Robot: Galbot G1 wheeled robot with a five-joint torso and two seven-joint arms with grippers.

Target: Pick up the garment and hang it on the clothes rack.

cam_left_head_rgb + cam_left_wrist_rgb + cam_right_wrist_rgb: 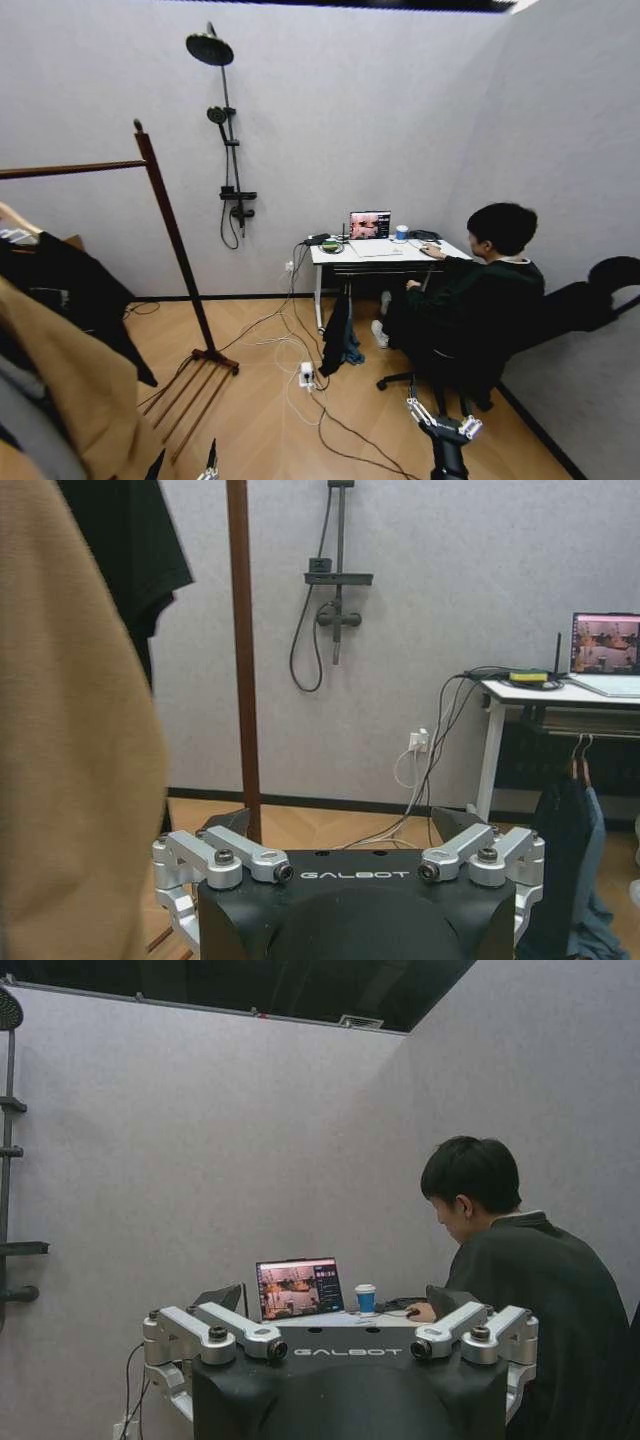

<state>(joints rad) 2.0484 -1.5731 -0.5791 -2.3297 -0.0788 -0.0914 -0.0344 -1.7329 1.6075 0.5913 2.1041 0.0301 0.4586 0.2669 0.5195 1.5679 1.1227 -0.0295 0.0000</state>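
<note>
The garment (75, 285) hangs limp at the far end of the rack (172, 232), beneath the horizontal bar and just inside the far upright, with a tan coat (70, 395) draped in front of it and lower down. It appears to sit on the bar already, so the hanging step looks largely met, though its hanger shows only in part. Both arms are held low and clear of the clothes, probably so nothing snags the fabric. The left gripper (345, 830) points past the coat toward the upright and the wall, its fingers (232, 825) spread wide and holding nothing. The right gripper (340, 1305) faces a desk (385, 252) well apart from the rack, its fingers (220, 1300) likewise wide and empty.
</note>
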